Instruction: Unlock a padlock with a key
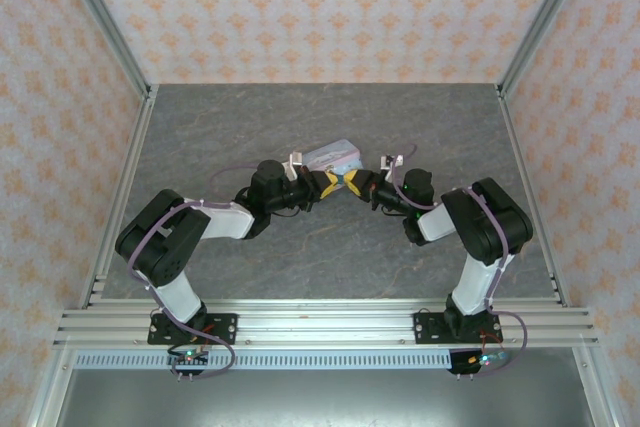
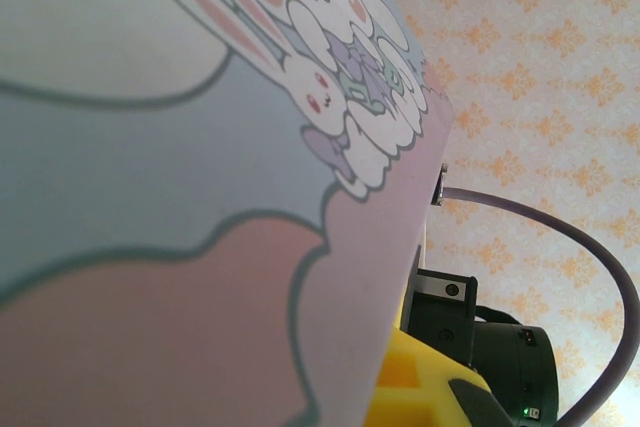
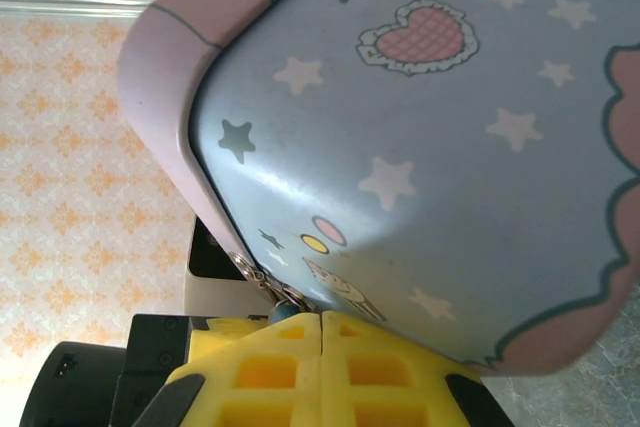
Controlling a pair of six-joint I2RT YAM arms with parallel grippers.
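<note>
Mid-table (image 1: 220, 137), the box (image 1: 333, 155) sits just far of my hands. I cannot tell the grip of the left hand (image 1: 325, 183). The right hand (image 3: 320, 322) has its pads (image 3: 270, 372) together, with the padlock (image 3: 289, 312) at their ends by the box corner. Any tug could slip it.
</note>
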